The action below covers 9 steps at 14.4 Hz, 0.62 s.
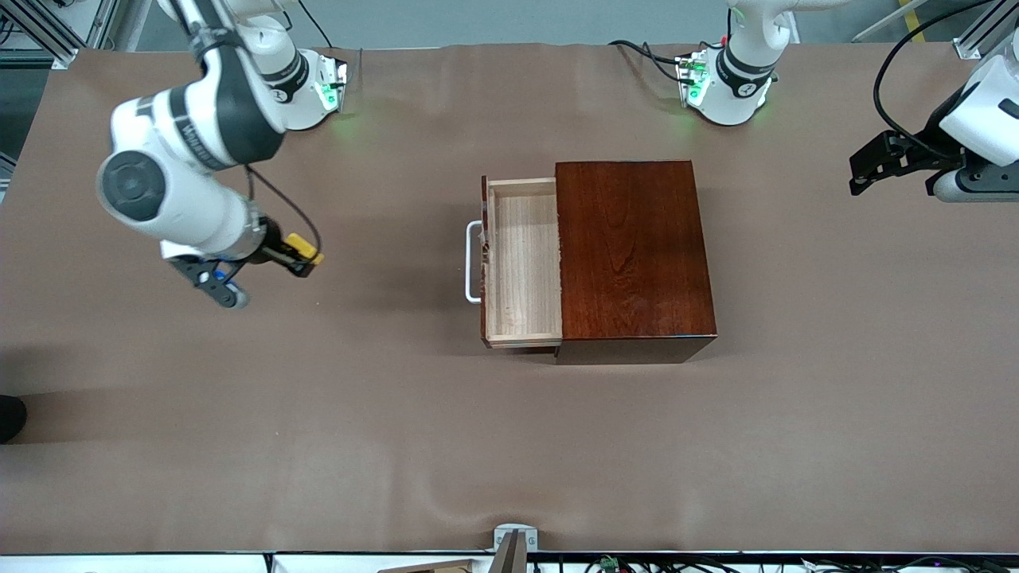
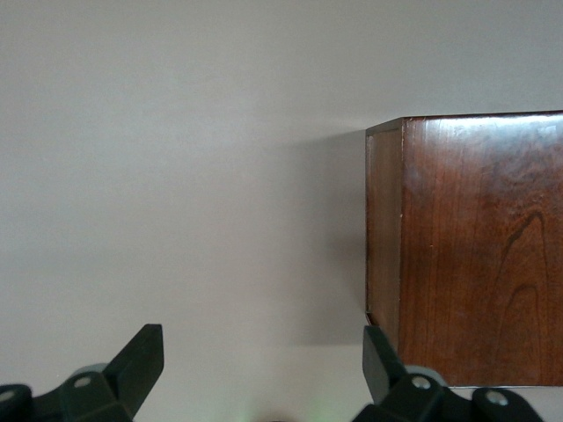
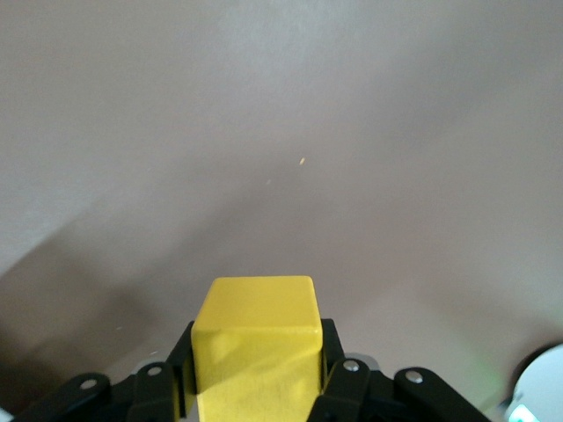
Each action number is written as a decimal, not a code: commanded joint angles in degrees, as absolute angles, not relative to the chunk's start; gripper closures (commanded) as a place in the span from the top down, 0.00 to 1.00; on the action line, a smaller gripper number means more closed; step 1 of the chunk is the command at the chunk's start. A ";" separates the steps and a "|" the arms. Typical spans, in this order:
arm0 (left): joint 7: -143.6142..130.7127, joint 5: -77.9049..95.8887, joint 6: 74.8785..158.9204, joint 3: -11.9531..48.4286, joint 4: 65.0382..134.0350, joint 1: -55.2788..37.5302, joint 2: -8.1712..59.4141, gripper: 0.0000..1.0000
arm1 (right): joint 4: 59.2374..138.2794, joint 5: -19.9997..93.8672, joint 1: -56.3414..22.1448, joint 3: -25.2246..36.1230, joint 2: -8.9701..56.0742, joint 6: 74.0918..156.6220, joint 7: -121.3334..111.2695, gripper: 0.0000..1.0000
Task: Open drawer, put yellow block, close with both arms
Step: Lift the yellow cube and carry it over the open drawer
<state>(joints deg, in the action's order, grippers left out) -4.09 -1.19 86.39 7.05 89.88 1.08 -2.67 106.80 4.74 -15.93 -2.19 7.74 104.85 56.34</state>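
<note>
The drawer (image 1: 521,263) stands pulled out of the dark mahogany box (image 1: 633,255) toward the right arm's end, its pale tray empty and its white handle (image 1: 473,263) outermost. My right gripper (image 1: 307,259) is shut on the yellow block (image 1: 303,247) and holds it above the bare table, well short of the drawer. In the right wrist view the yellow block (image 3: 255,338) sits between the fingers of the right gripper (image 3: 255,374). My left gripper (image 1: 858,175) is open and empty, up in the air at the left arm's end; in the left wrist view (image 2: 261,360) it faces the box (image 2: 475,246).
A brown cover (image 1: 509,446) spans the whole table. A small grey mount (image 1: 515,541) sits at the table edge nearest the front camera. Cables (image 1: 653,56) lie by the left arm's base. A dark object (image 1: 9,418) shows at the right arm's end.
</note>
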 commanded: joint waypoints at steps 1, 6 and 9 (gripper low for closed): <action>-4.13 -0.97 86.66 7.38 90.00 1.58 -3.16 1.00 | 104.86 5.19 -19.85 -1.67 7.21 103.10 64.75 0.28; -4.22 -0.88 86.40 7.38 90.00 1.67 -3.87 1.00 | 103.01 6.06 -25.48 -1.67 7.64 103.45 77.40 0.27; -4.22 -0.88 86.22 7.56 89.91 1.58 -4.22 1.00 | 100.82 7.81 -28.90 -1.58 9.05 103.62 84.71 0.27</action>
<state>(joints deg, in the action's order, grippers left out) -4.09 -1.19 86.43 7.10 89.72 1.08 -2.79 103.28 6.19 -26.52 -2.24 7.84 104.27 80.34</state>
